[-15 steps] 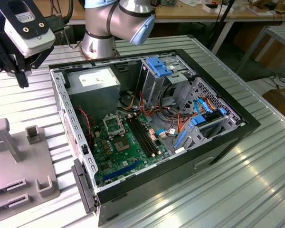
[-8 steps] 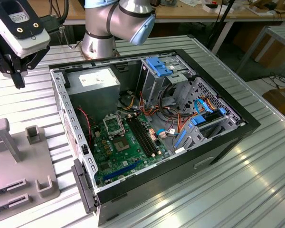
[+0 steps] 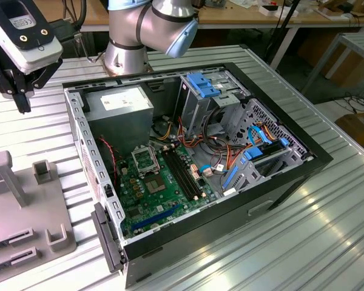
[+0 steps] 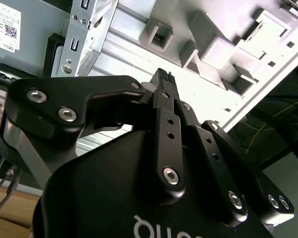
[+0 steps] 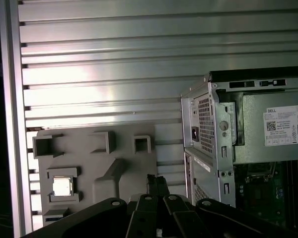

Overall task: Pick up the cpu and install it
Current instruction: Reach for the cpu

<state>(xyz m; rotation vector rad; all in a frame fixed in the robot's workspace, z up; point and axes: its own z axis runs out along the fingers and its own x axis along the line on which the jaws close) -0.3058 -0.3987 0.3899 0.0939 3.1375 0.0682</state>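
The cpu [image 5: 63,187], a small shiny silver square, lies in a square pocket of the grey fixture plate [image 5: 116,171] in the first wrist view. My gripper [image 5: 156,181] hovers well above the plate, off to one side of the cpu, and holds nothing. Its black fingers [image 4: 163,75] are pressed together in the second wrist view. In the exterior view the gripper [image 3: 22,104] hangs at the far upper left, above the ribbed table. The open computer case [image 3: 291,182] holds the green motherboard [image 3: 164,200] with the silver framed socket [image 3: 144,159].
The grey fixture [image 3: 24,200] with upright posts sits at the exterior view's left of the case. The case wall [image 3: 85,142], the power supply [image 3: 118,103] and a drive cage with blue clips [image 3: 203,85] rise around the board. Cables [image 3: 218,151] cross its right part.
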